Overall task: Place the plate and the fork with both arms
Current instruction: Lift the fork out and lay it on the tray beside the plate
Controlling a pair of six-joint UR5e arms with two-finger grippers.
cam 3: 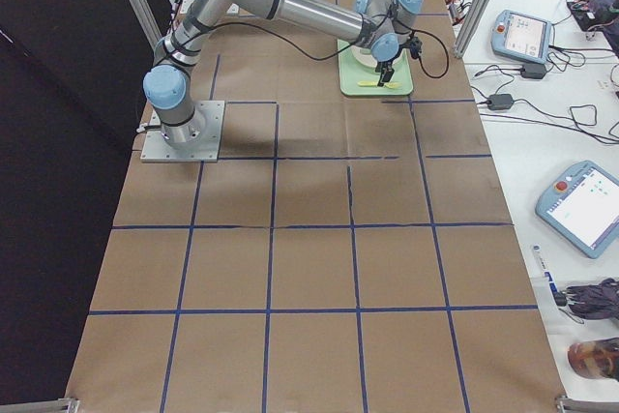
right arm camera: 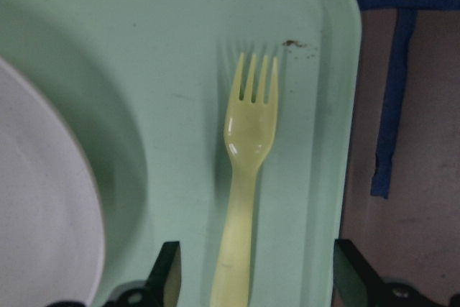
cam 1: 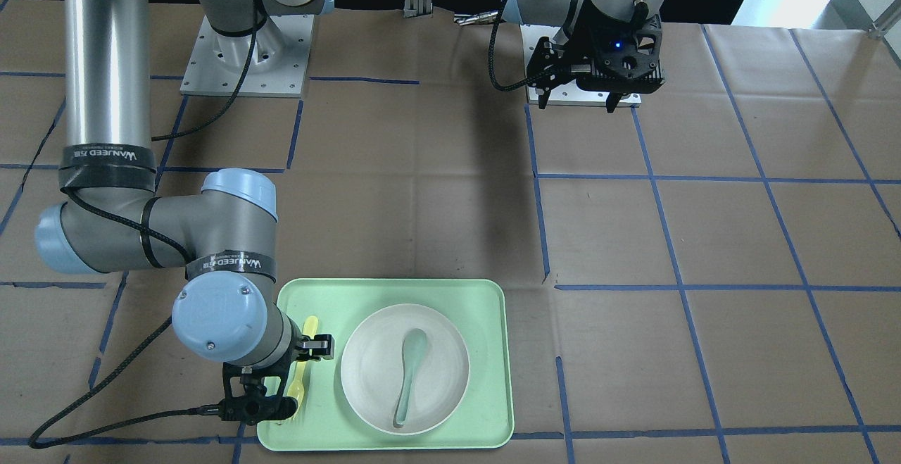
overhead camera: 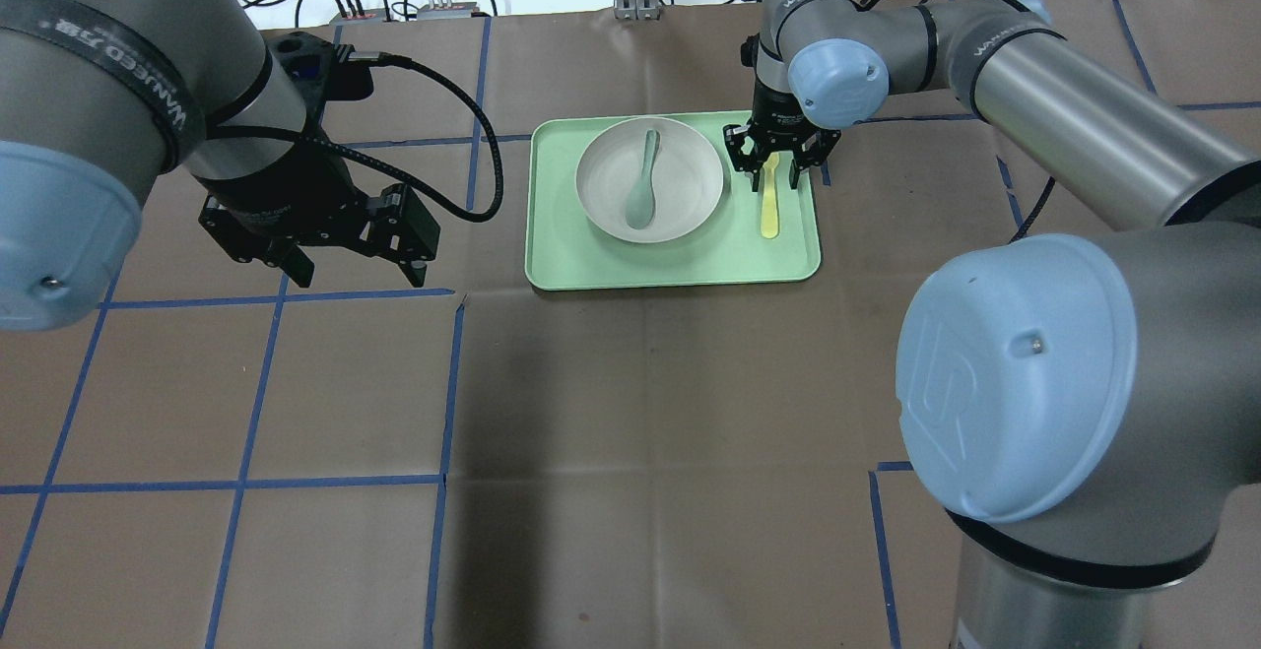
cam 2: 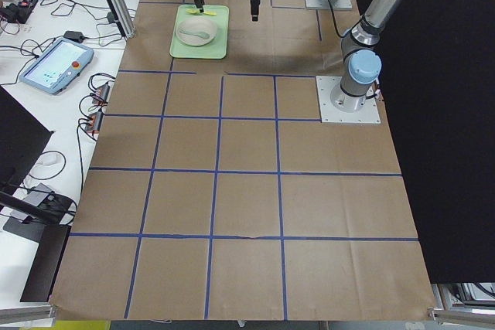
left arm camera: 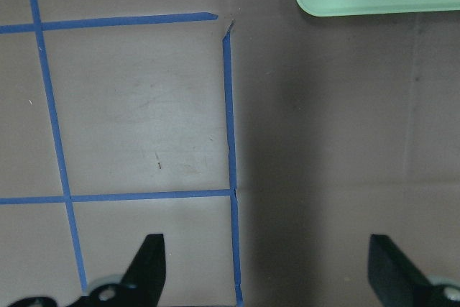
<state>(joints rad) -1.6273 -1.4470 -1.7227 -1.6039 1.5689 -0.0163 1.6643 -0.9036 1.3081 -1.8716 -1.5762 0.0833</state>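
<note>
At lower left in the front view my right gripper [right arm camera: 255, 278] gapes empty astride the fork [right arm camera: 250, 141]; likely light, slick plastic, so I'd pinch mid-handle.

Brown paper-covered bench [overhead camera: 630, 413] crossed by a blue tape grid [overhead camera: 246, 482], pale-green tray [overhead camera: 670, 263] lying flat at its far middle, two metal base plates [cam 1: 204, 80] along the near edge.

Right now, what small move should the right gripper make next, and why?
Probably rise clear of the fork: the right gripper is open, and the fork lies flat on the tray, between its fingers.
</note>
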